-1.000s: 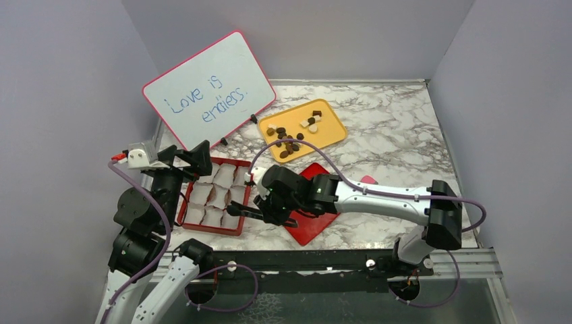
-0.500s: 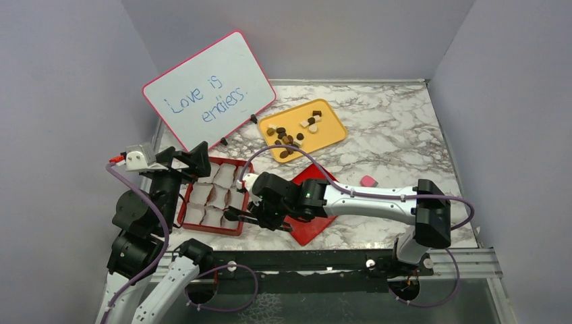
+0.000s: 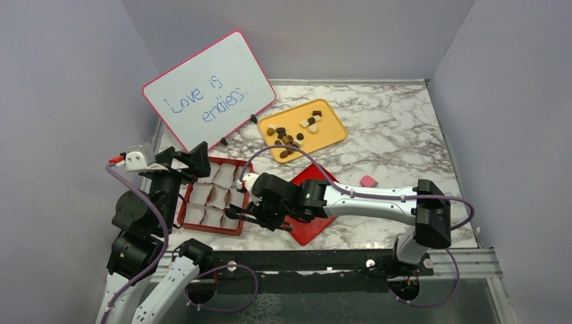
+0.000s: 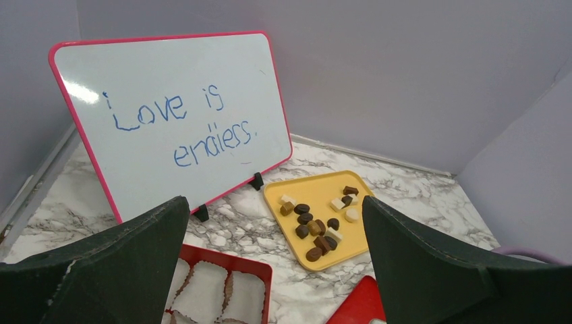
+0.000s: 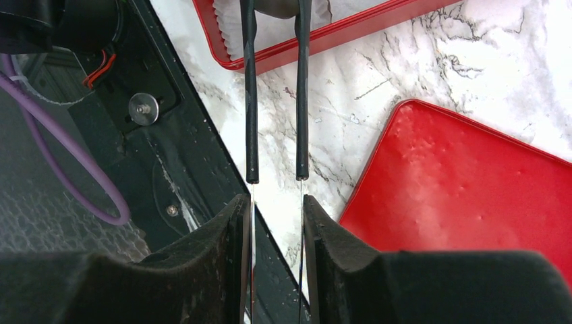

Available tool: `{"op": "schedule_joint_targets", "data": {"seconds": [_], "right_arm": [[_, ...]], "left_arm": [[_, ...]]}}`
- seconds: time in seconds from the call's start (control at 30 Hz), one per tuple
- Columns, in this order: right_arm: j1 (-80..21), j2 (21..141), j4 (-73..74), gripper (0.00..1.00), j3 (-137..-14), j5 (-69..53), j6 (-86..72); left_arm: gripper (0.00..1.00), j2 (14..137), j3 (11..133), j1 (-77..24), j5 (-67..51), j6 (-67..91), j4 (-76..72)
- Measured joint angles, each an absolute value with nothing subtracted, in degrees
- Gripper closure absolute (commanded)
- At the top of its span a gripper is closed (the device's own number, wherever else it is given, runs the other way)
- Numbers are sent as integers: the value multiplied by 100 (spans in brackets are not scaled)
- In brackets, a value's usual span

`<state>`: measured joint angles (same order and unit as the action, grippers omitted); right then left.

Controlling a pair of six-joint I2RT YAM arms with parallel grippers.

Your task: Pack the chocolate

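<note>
The chocolate (image 3: 290, 138) lies as several brown and cream pieces on a yellow tray (image 3: 335, 132) at the back; it also shows in the left wrist view (image 4: 316, 226). My right gripper (image 3: 260, 210) is shut on thin black tongs (image 5: 250, 101). The tong tips reach over the near right paper cup of the red box (image 3: 237, 231), with a dark brown piece (image 5: 278, 7) between them at the frame's top edge. My left gripper (image 3: 183, 160) is open and empty, raised over the box's far left side.
A red lid (image 3: 311, 226) lies right of the box, under my right arm. A small pink cube (image 3: 367, 181) sits further right. A pink-framed whiteboard (image 3: 209, 91) leans at the back left. Grey walls enclose the marble table; a black rail (image 3: 303, 260) runs along its near edge.
My right arm has shifted only slightly, keeping the tong tips over the box's near right cup. The left arm has not moved.
</note>
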<state>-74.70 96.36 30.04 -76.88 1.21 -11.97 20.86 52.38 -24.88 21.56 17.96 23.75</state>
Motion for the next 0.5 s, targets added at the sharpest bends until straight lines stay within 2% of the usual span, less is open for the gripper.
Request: {"op": "schedule_joint_targets", "data": {"seconds": [0.27, 0.5], "right_arm": [[-7470, 9633, 3052, 62, -7756, 163, -1199], [-7483, 9623, 3120, 65, -7765, 180, -1243]], "left_arm": [[1, 2088, 5238, -2488, 2154, 1791, 2375], [1, 2088, 5238, -2488, 2156, 1782, 2377]]}}
